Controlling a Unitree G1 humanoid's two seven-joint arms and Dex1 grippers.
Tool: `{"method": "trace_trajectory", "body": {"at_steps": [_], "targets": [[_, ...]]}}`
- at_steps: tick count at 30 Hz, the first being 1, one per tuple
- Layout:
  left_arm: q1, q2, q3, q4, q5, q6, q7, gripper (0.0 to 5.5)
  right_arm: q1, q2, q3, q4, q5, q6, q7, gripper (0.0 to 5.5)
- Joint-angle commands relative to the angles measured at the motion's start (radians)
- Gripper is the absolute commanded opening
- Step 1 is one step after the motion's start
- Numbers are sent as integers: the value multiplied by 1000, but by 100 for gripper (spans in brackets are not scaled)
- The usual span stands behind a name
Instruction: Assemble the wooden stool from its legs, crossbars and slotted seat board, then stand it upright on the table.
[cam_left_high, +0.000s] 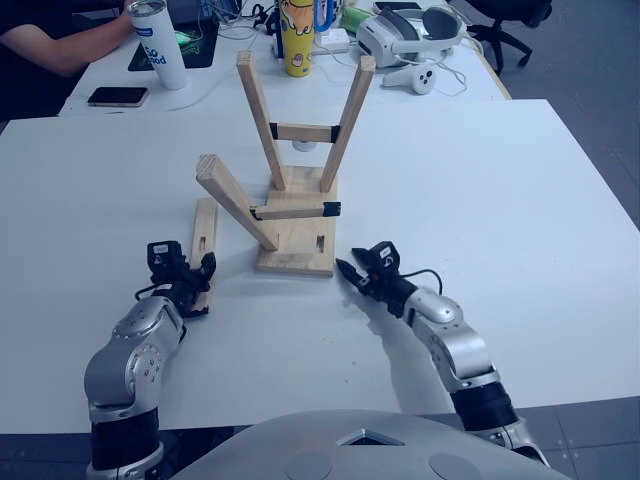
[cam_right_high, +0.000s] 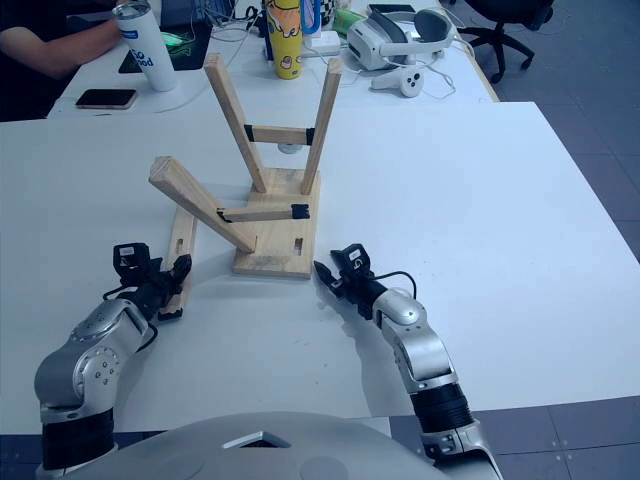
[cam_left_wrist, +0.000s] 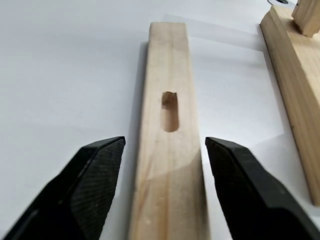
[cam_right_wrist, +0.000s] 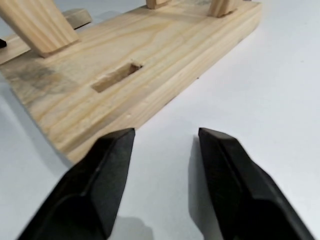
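The slotted seat board lies flat on the white table. Two legs joined by a crossbar stand up from its far end. A third leg leans out to the left, with a second crossbar sticking out from it, its other end free. A loose leg with a slot lies flat on the table, left of the board. My left gripper is open and straddles the near end of that loose leg. My right gripper is open just right of the board's near corner, touching nothing.
On the desk behind stand a white tumbler, a yellow cup, a phone and a headset with controller. A person's arm rests at the far left. Bare table stretches to the right.
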Motion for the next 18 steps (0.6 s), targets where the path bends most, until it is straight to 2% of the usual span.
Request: {"method": "trace_trajectory", "body": {"at_steps": [1, 11, 18], "targets": [[-13, 10, 0, 11, 2, 45, -16, 301, 17, 5, 3, 27, -6, 19, -11, 282], [17, 83, -72, 111, 109, 17, -69, 301, -18, 42, -107, 34, 43, 39, -77, 282], [-16, 76, -31, 157, 108, -33, -95, 210, -66, 37, -197, 24, 75, 64, -106, 284]]}}
